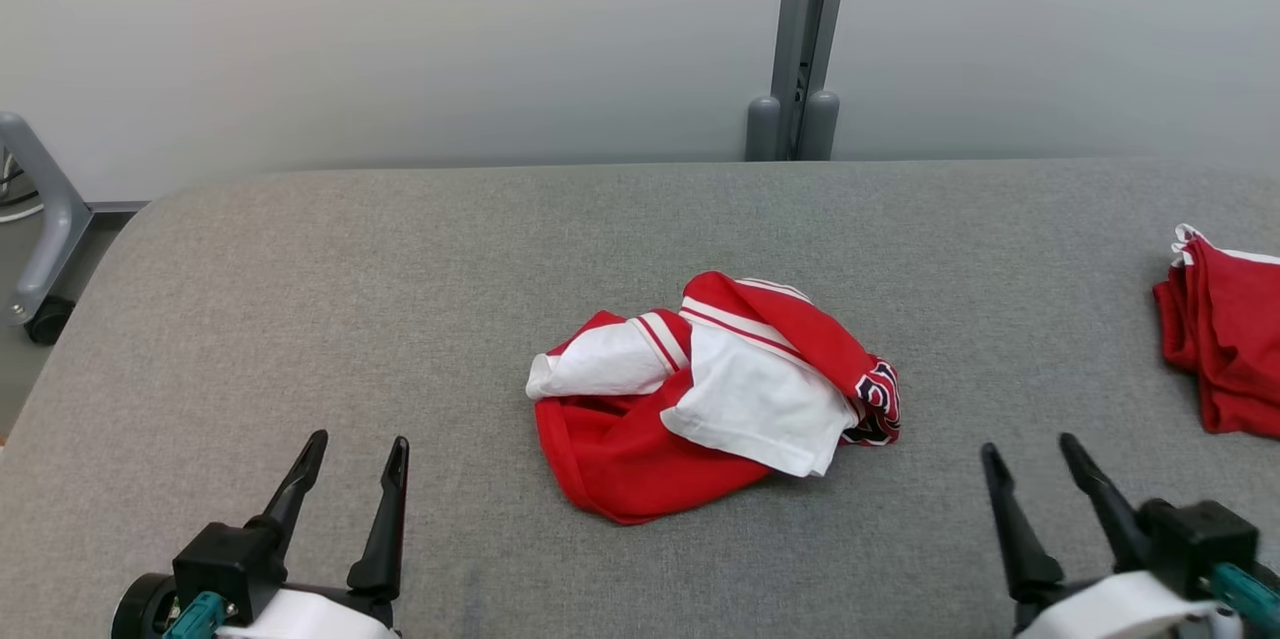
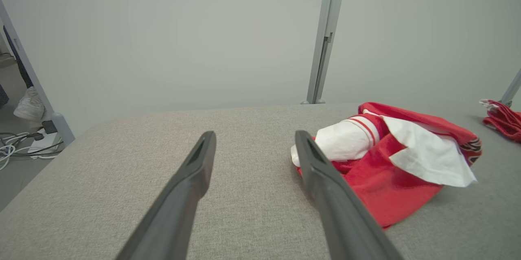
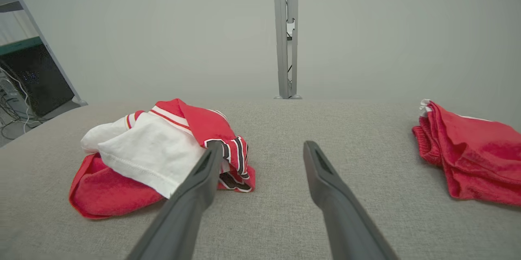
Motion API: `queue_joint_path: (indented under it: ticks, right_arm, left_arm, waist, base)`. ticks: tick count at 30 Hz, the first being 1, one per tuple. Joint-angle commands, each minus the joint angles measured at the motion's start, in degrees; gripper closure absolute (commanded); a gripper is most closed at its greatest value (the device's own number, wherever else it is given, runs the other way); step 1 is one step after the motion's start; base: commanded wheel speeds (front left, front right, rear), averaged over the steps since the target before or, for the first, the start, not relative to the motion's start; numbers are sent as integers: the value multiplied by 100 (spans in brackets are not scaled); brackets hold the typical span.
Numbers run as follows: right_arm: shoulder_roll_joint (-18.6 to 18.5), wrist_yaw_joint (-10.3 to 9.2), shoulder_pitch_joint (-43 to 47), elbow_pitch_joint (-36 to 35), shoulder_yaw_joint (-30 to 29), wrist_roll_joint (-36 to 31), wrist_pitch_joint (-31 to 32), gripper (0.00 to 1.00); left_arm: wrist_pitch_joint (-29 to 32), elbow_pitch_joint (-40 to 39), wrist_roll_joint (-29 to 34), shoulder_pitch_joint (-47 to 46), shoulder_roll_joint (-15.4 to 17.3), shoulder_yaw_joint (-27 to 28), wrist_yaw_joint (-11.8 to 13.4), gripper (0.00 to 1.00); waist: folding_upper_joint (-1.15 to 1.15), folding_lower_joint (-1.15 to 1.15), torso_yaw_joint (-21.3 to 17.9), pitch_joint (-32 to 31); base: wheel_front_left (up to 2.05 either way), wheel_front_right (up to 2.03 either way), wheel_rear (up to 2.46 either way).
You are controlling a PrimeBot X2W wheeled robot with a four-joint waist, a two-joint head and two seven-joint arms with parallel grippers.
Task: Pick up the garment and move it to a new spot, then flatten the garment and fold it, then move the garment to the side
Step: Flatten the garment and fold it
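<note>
A crumpled red and white garment [image 1: 700, 394] lies bunched in the middle of the grey padded table [image 1: 400, 269]. It also lies right of my fingers in the left wrist view [image 2: 390, 158] and left of them in the right wrist view [image 3: 154, 154]. My left gripper [image 1: 355, 454] hovers open near the table's front left, well short of the garment. My right gripper [image 1: 1030, 454] hovers open at the front right, also apart from it. Both grippers are empty, as the left wrist view [image 2: 254, 142] and the right wrist view [image 3: 262, 152] confirm.
A second red garment [image 1: 1225, 339] lies folded at the table's right edge, also in the right wrist view [image 3: 468, 158]. A grey post [image 1: 800, 39] stands behind the table against a pale wall. A wheeled frame [image 1: 45, 219] sits off the back left corner.
</note>
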Motion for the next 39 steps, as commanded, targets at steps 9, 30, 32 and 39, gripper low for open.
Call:
queue_joint_path:
  ticks: [9,30,32,39]
  right_arm:
    - [-252,1,-946,485,1525,184,633,0]
    - [-163,1,-3099,2918,2590,-38,330,80]
    - [-152,1,-3118,2969,2588,-21,286,100]
    - [-101,1,-3074,2958,2438,121,-11,100]
  left_arm:
    - [-51,12,49,-418,-52,-122,-109,0]
    - [-373,568,116,-1179,-445,-323,-401,0]
    - [-387,589,117,-1194,-452,-317,-407,0]
    - [-421,674,121,-1196,-463,-271,-435,0]
  waist:
    - [0,0,358,433]
    - [0,0,926,1228]
    - [0,0,922,1229]
    - [0,0,823,1197]
  base:
    - [0,0,0]
    - [0,0,0]
    - [0,0,0]
    - [0,0,0]
